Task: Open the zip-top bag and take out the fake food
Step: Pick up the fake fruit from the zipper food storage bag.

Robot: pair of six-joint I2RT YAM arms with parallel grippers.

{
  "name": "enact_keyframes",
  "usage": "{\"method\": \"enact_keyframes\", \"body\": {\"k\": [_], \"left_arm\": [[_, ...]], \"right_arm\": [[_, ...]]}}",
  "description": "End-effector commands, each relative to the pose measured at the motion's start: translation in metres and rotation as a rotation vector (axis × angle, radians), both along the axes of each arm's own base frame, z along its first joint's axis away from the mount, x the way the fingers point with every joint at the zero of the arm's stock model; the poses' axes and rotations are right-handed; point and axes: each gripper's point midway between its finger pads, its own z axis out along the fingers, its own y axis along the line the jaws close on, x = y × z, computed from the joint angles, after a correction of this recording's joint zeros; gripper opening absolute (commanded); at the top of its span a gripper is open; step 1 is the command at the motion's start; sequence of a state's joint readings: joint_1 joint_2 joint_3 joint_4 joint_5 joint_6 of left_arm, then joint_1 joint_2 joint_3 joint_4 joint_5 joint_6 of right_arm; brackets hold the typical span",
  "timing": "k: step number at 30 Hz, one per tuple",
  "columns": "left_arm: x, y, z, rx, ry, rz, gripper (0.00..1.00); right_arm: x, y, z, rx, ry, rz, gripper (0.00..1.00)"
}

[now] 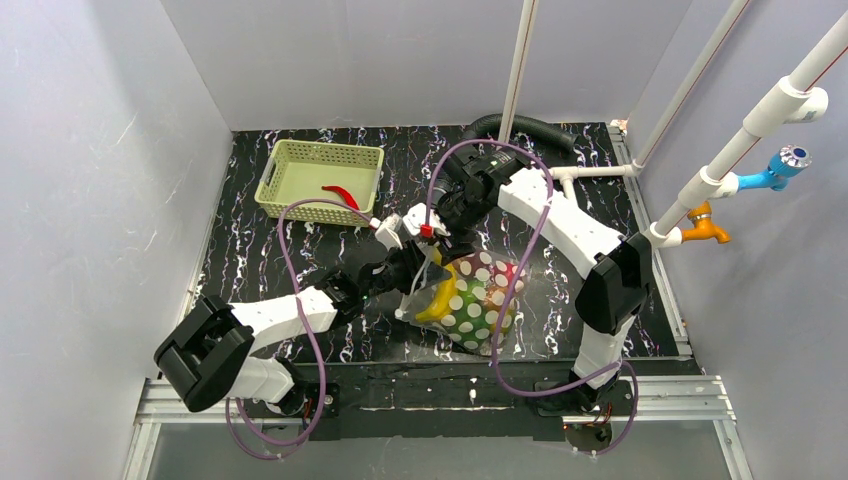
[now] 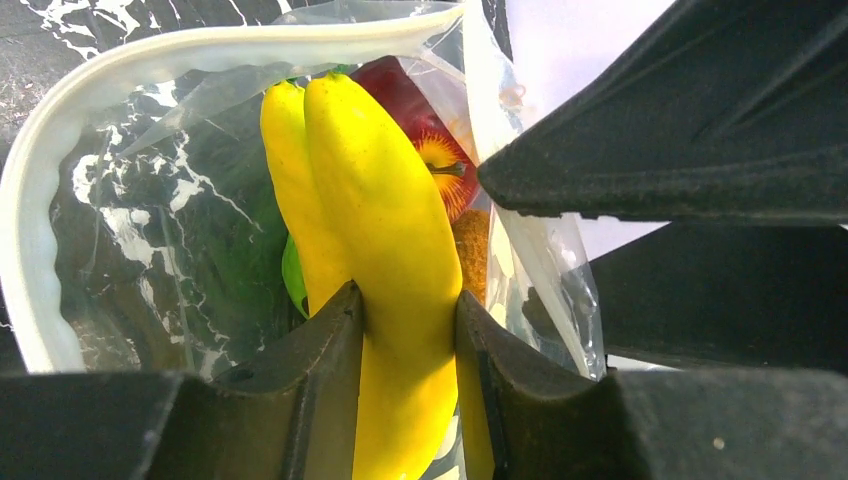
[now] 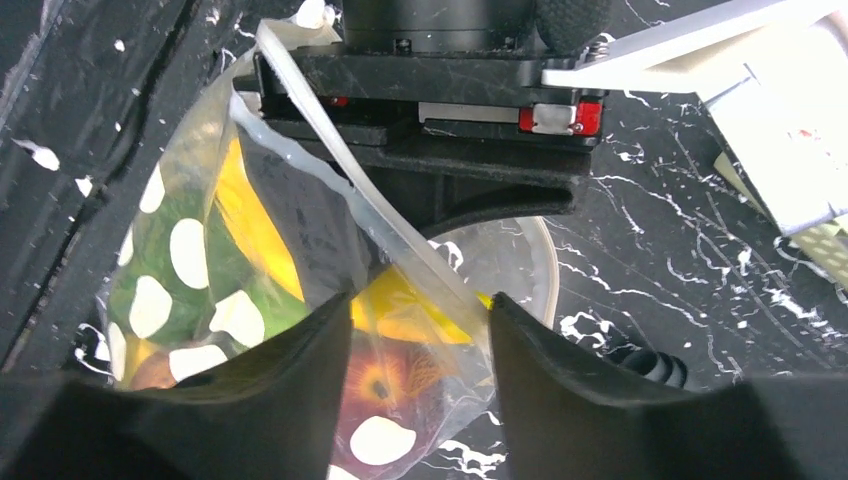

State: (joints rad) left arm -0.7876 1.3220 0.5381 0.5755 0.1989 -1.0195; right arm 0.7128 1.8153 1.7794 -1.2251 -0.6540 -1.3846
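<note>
The clear zip-top bag (image 1: 482, 300) with white spots lies at mid table, mouth open toward the left arm. My left gripper (image 1: 424, 285) reaches into the mouth and is shut on the yellow banana (image 2: 380, 200). Behind the banana in the bag are a red apple (image 2: 425, 130), a green piece (image 2: 292, 275) and an orange-brown piece (image 2: 470, 250). The white zip strip (image 2: 60, 130) curves round the opening. My right gripper (image 3: 420, 305) hovers over the bag's far side. Its jaws stand apart with the film and zip strip (image 3: 340, 170) between them. A red chili (image 1: 340, 195) lies in the basket.
The pale green lattice basket (image 1: 280, 175) stands at the back left. A black hose (image 1: 520, 125) lies along the back edge. White pipes (image 1: 700, 180) with blue and orange taps run along the right side. Grey walls close in the table.
</note>
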Motion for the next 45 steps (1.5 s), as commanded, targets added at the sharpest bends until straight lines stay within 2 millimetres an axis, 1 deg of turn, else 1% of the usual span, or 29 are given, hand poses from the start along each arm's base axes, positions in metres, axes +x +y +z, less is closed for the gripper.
{"method": "enact_keyframes", "body": {"k": [1,2,4,5,6,7,12,16,20,23,27,30,32,33,37,38,39,41,43,45], "left_arm": [[0.002,-0.003,0.028,-0.05,-0.073,-0.016,0.0],[0.002,-0.002,0.028,-0.049,-0.074,-0.013,0.0],[0.002,0.0,0.028,-0.047,-0.077,-0.005,0.0],[0.002,0.001,0.029,-0.048,-0.079,-0.002,0.0],[0.002,0.002,0.03,-0.049,-0.079,0.003,0.0],[0.002,0.004,0.031,-0.05,-0.078,0.009,0.0],[0.001,0.018,0.035,-0.055,-0.077,0.071,0.0],[-0.001,0.029,0.037,-0.077,-0.091,0.113,0.0],[-0.004,0.036,0.037,-0.087,-0.121,0.12,0.0],[-0.008,0.037,0.044,-0.109,-0.181,0.099,0.0],[-0.014,0.03,0.059,-0.117,-0.285,0.012,0.0],[-0.021,0.02,0.064,-0.11,-0.32,-0.079,0.0],[-0.023,0.011,0.067,-0.116,-0.322,-0.128,0.0],[-0.025,0.008,0.066,-0.111,-0.311,-0.152,0.0],[-0.031,-0.006,0.049,-0.101,-0.233,-0.239,0.0],[-0.031,-0.009,0.049,-0.113,-0.228,-0.252,0.0],[-0.032,-0.011,0.048,-0.125,-0.227,-0.26,0.0],[-0.033,-0.012,0.05,-0.137,-0.238,-0.271,0.0],[-0.035,-0.01,0.057,-0.139,-0.269,-0.279,0.0],[-0.037,-0.005,0.064,-0.127,-0.311,-0.279,0.0]], "right_arm": [[0.0,0.005,0.016,0.039,-0.009,0.012,0.48],[-0.002,0.004,0.017,0.04,-0.005,0.015,0.38],[-0.006,0.002,0.017,0.043,0.005,0.024,0.23],[-0.008,0.001,0.018,0.042,0.009,0.025,0.13],[-0.01,-0.001,0.019,0.041,0.01,0.026,0.09],[-0.012,-0.002,0.02,0.042,0.012,0.027,0.01],[-0.021,-0.009,0.033,0.085,0.004,0.022,0.01],[-0.021,-0.018,0.042,0.113,-0.013,-0.015,0.01],[-0.02,-0.026,0.037,0.112,-0.014,-0.052,0.01],[-0.016,-0.032,0.032,0.111,-0.019,-0.091,0.01],[-0.011,-0.031,0.027,0.115,-0.006,-0.133,0.01],[-0.011,-0.025,0.031,0.146,0.027,-0.151,0.01],[-0.007,-0.019,0.036,0.168,0.033,-0.173,0.01],[-0.006,-0.017,0.039,0.181,0.037,-0.185,0.01],[-0.003,-0.01,0.058,0.232,0.039,-0.207,0.01],[-0.002,-0.009,0.06,0.235,0.038,-0.216,0.01],[0.0,-0.01,0.059,0.23,0.03,-0.224,0.01],[0.007,-0.014,0.05,0.2,0.006,-0.249,0.01],[0.016,-0.02,0.044,0.183,-0.008,-0.282,0.01],[0.023,-0.027,0.043,0.186,-0.001,-0.315,0.01]]}}
